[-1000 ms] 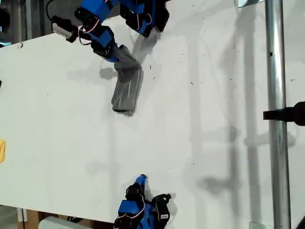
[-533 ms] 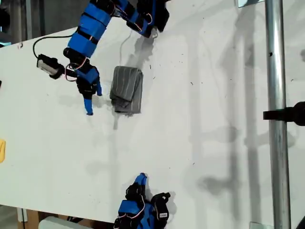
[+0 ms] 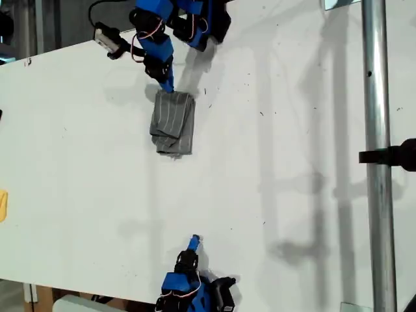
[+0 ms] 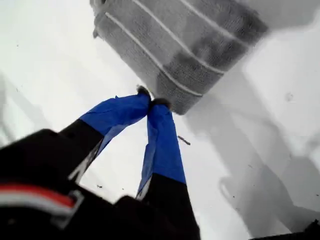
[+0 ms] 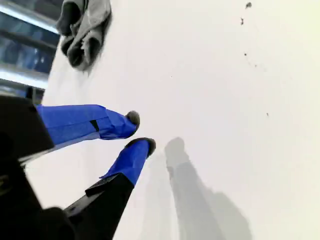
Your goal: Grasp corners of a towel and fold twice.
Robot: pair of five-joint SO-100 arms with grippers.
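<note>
Exterior view: the towel point(image 3: 173, 123), a grey cloth with thin white stripes, lies folded into a narrow bundle on the white table point(image 3: 273, 169), toward the view's upper left. My first gripper point(image 3: 168, 86) sits at the bundle's upper edge; in the first wrist view its blue jaws are drawn together, tips at the towel's point(image 4: 175, 45) rim, with no cloth seen between them. My second gripper point(image 3: 193, 243) is near the exterior view's bottom edge, well apart from the towel; in the second wrist view its tips point(image 5: 138, 132) stand slightly apart, empty, the towel point(image 5: 82, 27) far ahead. No readable writing shows.
</note>
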